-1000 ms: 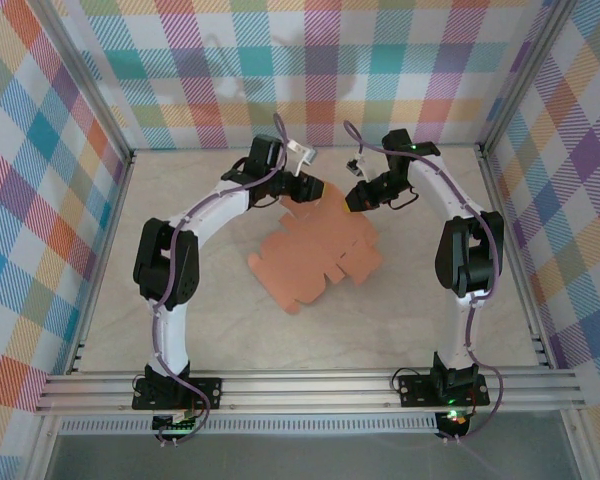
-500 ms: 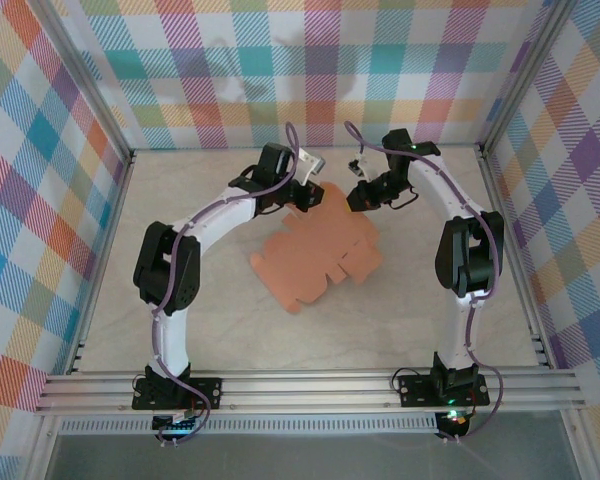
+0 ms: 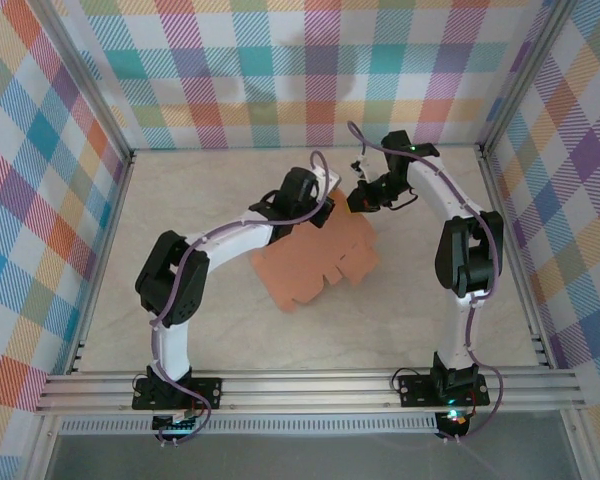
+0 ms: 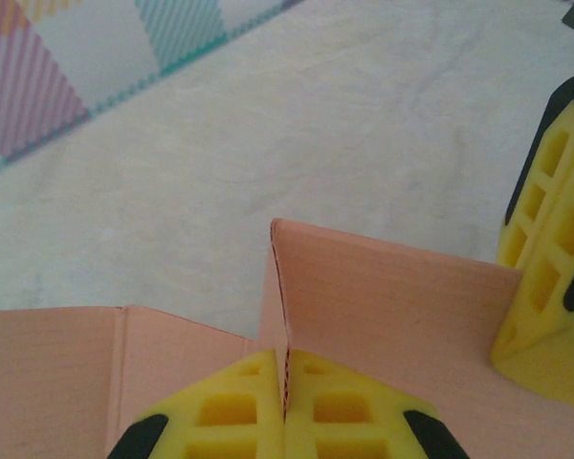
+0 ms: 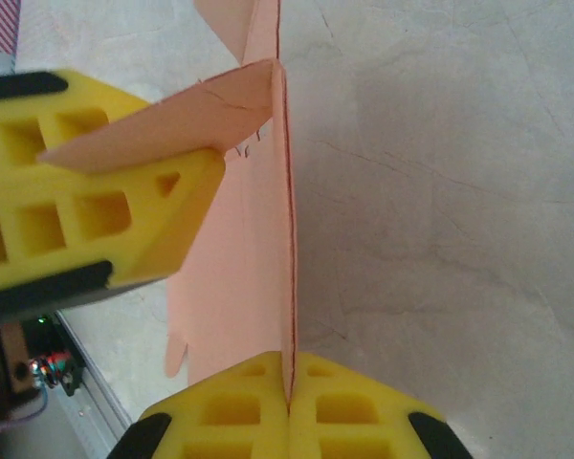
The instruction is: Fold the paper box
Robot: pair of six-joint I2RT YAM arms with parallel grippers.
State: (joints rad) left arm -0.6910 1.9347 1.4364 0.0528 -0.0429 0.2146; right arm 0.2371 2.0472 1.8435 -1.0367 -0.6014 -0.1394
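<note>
Table (image 3: 180,210): pale marbled top with plaid walls (image 3: 310,80) around it. Paper box (image 3: 315,270) lies mid-table as a mostly flat salmon cut-out. Its notched tabs face the near edge and its far end is lifted up between the two arms.

Left fingers (image 4: 230,416) are pressed together on a raised flap. The card stands upright in the seam between them, with panels on either side.

Right fingers (image 5: 349,416) are clamped on a thin card edge, and the panel runs away from the tips on edge.

Both pairs sit close together at the box's far end. In the right wrist view a folded flap lies over the left pair's yellow pad. In the left wrist view the right pair sits at the panel's right end.
</note>
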